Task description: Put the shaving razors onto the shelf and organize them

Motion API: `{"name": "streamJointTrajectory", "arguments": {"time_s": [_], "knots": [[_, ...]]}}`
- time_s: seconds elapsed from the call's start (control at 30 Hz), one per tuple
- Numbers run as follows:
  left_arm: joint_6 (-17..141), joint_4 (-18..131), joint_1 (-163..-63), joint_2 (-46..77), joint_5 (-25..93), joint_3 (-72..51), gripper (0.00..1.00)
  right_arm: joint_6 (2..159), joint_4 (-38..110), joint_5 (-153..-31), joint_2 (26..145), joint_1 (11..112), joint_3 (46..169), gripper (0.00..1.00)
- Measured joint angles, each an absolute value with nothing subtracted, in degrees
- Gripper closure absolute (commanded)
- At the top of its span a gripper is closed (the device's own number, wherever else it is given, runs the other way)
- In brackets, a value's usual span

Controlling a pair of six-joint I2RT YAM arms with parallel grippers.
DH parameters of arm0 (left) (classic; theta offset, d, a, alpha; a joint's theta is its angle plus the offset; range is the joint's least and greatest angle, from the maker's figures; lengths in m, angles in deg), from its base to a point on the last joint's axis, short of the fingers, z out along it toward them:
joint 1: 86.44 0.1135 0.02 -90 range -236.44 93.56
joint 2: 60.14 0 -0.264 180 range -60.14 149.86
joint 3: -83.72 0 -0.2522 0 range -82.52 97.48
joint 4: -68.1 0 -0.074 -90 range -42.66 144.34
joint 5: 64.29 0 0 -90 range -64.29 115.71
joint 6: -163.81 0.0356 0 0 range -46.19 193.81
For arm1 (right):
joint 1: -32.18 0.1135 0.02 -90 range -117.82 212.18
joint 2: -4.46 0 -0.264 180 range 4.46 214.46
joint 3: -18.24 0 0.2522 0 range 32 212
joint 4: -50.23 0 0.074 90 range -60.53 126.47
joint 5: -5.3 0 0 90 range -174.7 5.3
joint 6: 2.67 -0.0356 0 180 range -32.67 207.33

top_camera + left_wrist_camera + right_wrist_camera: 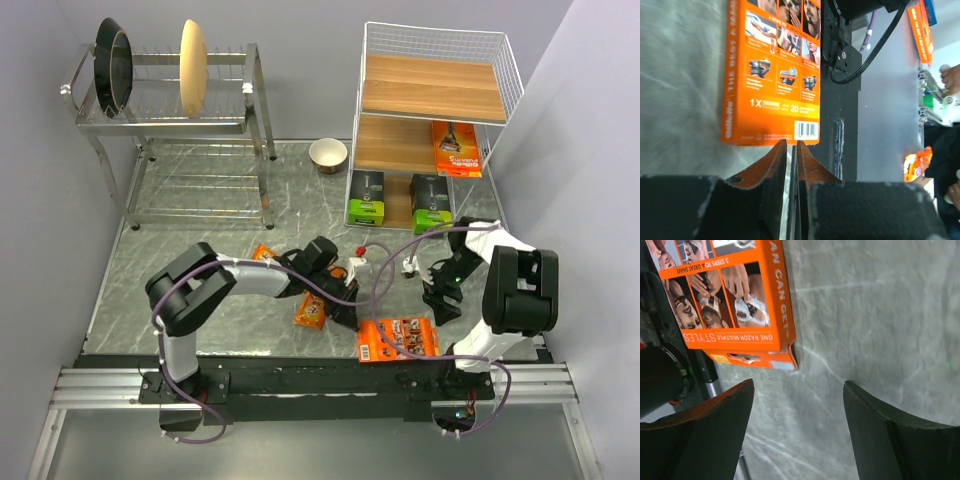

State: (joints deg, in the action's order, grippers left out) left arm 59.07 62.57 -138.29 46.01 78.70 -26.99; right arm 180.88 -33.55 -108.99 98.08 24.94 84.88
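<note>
A flat orange razor box lies on the table near the front edge; it also shows in the left wrist view point(772, 75) and the right wrist view point(725, 295). My left gripper point(345, 305) point(791, 144) is nearly shut and empty, by the left end of the razor box. My right gripper point(440, 300) point(797, 390) is open and empty, low over bare table just beyond the razor box. Soft orange packets lie to the left. On the shelf point(510, 70), another orange razor box leans on the middle board and two green and black boxes point(367, 197) point(430, 203) stand at the bottom.
A steel dish rack point(170, 125) with plates stands at the back left. A small bowl point(328, 154) sits beside the shelf. Purple cables point(385, 262) loop over the table between the arms. The black base rail point(840, 140) runs just past the razor box.
</note>
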Motion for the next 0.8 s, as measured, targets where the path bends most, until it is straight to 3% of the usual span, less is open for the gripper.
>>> {"name": "streamJointTrajectory", "arguments": {"time_s": [0.43, 0.6, 0.8], "knots": [[56.08, 67.69, -140.63, 47.75, 78.29, -29.05, 0.76, 185.71, -37.18, -109.43, 101.08, 30.64, 82.21, 0.39], [56.10, 67.82, -140.65, 47.75, 78.16, -29.05, 0.74, 185.61, -37.70, -108.47, 101.58, 31.08, 81.12, 0.54], [56.21, 67.77, -140.65, 47.75, 77.48, -29.03, 0.73, 184.16, -36.33, -107.18, 103.50, 31.10, 81.27, 0.87]]}}
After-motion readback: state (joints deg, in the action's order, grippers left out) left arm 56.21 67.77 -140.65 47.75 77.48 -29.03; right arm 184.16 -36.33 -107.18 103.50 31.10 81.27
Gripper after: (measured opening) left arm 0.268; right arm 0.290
